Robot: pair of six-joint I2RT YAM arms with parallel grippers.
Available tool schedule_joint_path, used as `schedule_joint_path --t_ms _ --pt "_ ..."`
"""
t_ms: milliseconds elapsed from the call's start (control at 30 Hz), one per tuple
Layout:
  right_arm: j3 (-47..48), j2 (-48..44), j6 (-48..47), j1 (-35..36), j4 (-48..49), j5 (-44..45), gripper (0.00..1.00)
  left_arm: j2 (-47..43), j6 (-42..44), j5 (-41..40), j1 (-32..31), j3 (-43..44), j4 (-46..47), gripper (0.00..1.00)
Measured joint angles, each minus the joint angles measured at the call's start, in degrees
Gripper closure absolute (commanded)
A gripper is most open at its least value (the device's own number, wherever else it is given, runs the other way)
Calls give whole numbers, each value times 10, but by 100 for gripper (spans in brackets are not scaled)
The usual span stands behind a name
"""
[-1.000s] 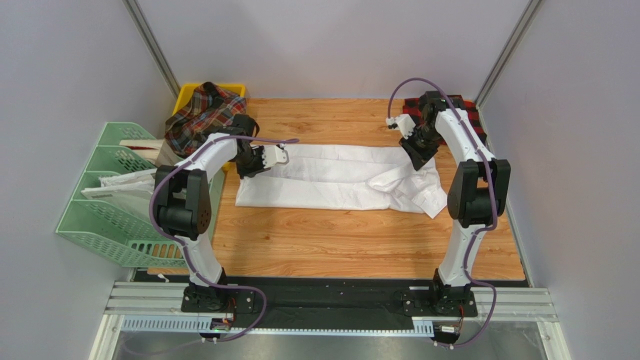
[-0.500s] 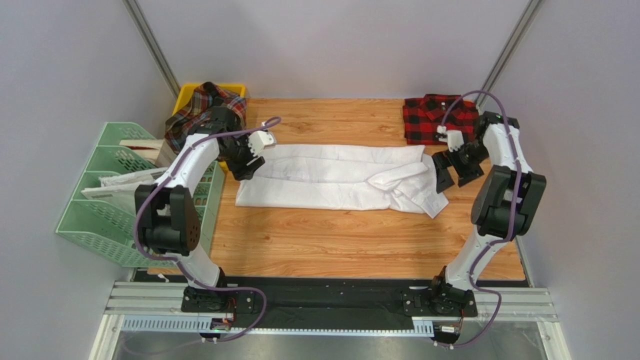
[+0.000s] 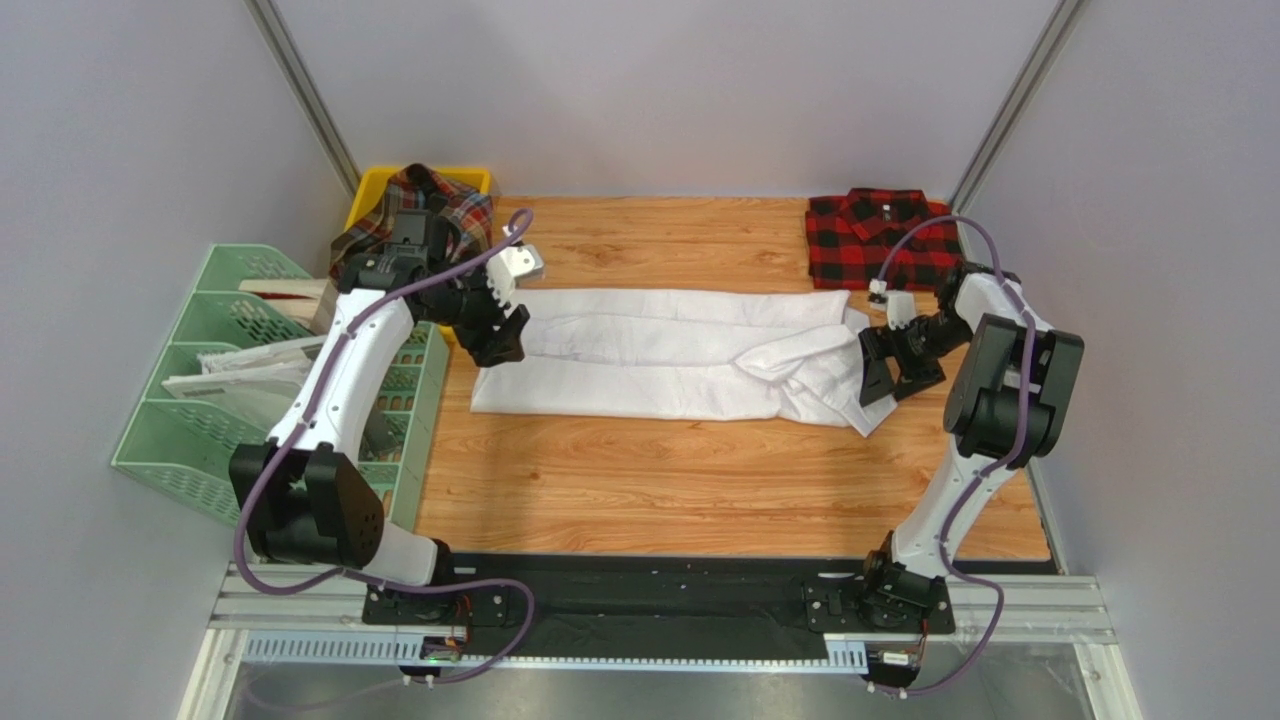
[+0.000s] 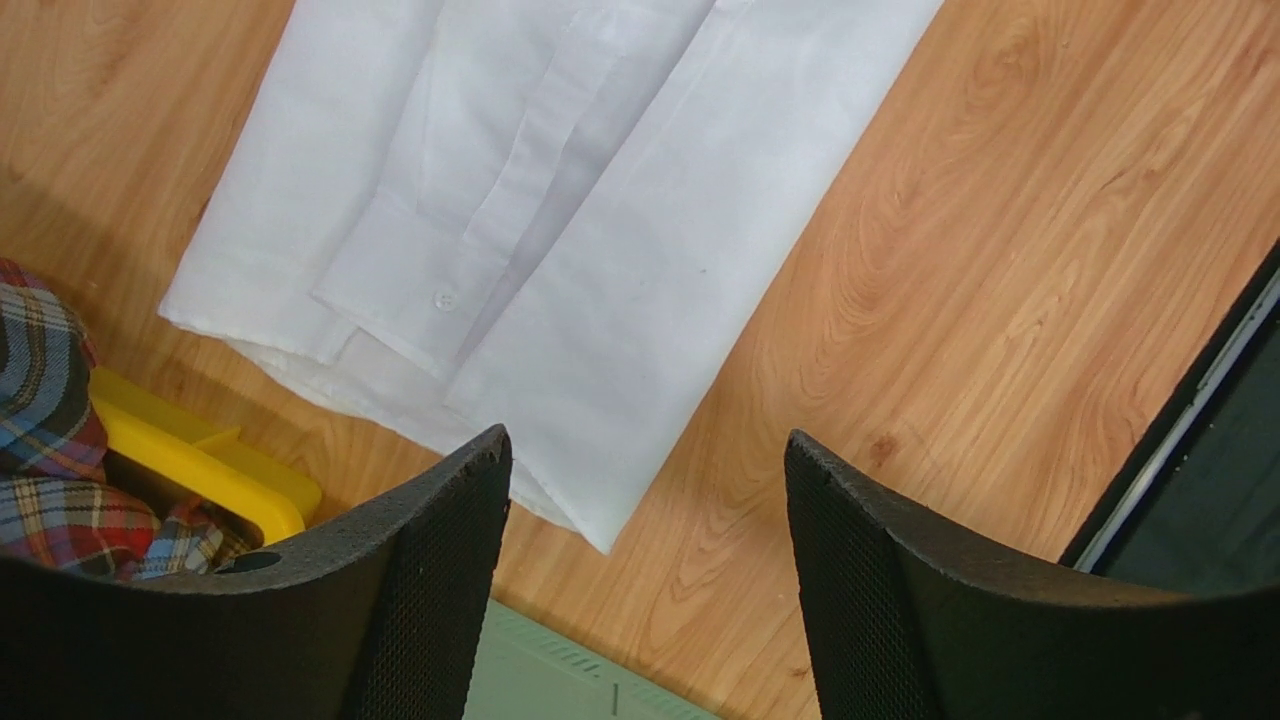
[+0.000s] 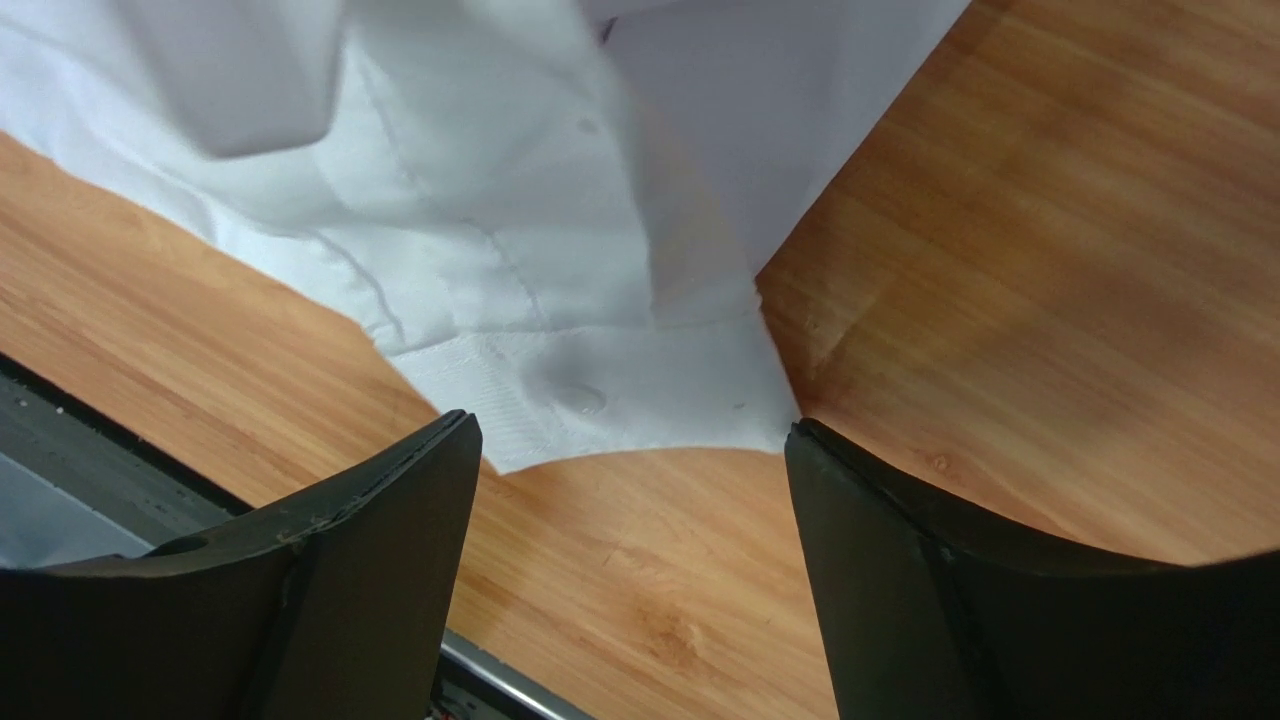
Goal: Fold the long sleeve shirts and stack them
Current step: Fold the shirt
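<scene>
Top external view, entries listed near to far.

1. Black base plate (image 3: 661, 600), at the near edge, carried both arm bases.
2. Wooden table (image 3: 676, 488), light plank grain, bare across its near half.
3. White long sleeve shirt (image 3: 661, 360), mid-table. It was plain cloth folded lengthwise into a long band lying left to right. The sleeves were laid in over the body, and the cuff placket and one button showed in the left wrist view. The collar end pointed right, slightly rumpled, with one corner jutting toward the near side. The left end was squared off in layered hems.
4. Left gripper (image 3: 496, 338) hovered over the left end of the white shirt. Its jaws were spread apart with nothing between them.
5. Right gripper (image 3: 876, 368) hovered at the collar end of the white shirt. Its jaws were likewise spread, and no cloth was pinched.
6. Green tiered file rack (image 3: 226, 435), on the table's left end, held white paper sheets.
7. Yellow bin (image 3: 373, 188), far left corner.
8. Tartan shirt (image 3: 436, 207), brown, red and green, was heaped unfolded in the yellow bin.
9. Red-and-black checked shirt (image 3: 857, 233), far right corner of the table. It was folded into a flat rectangle with the collar on top, apart from the white shirt.
</scene>
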Motion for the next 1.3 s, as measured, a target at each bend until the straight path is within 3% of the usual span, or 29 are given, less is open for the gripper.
schedule_joint_path --t_ms 267,367,633,733,767,1033,1067,1100,1167,1300 --pt "-11 11 -7 0 41 1 14 -42 -5 12 0 -16 -10 27" --pt "-12 12 -23 0 41 -3 19 -43 -6 13 0 -20 -12 27" --pt "-23 11 -96 -24 36 -29 62 -43 -6 13 0 -27 -16 27" --pt "-27 11 -113 -37 19 -36 93 -43 -8 13 0 -27 -16 27" --pt "-27 9 -120 -39 10 -39 100 -43 -8 13 0 -27 -15 27" --pt "-21 -55 -141 -42 -79 -117 98 -52 -9 13 0 -27 -16 27" --pt "-21 -68 -140 -41 -85 -128 71 -54 -9 13 0 -27 -15 26" --pt "-21 -78 -138 -41 -90 -134 57 -57 -9 13 0 -27 -15 26" --pt "-20 -102 -130 -41 -100 -140 40 -61 -9 14 0 -27 -15 26" --pt "-14 -105 -125 -41 -98 -118 33 -61 -9 18 0 -27 -16 26"
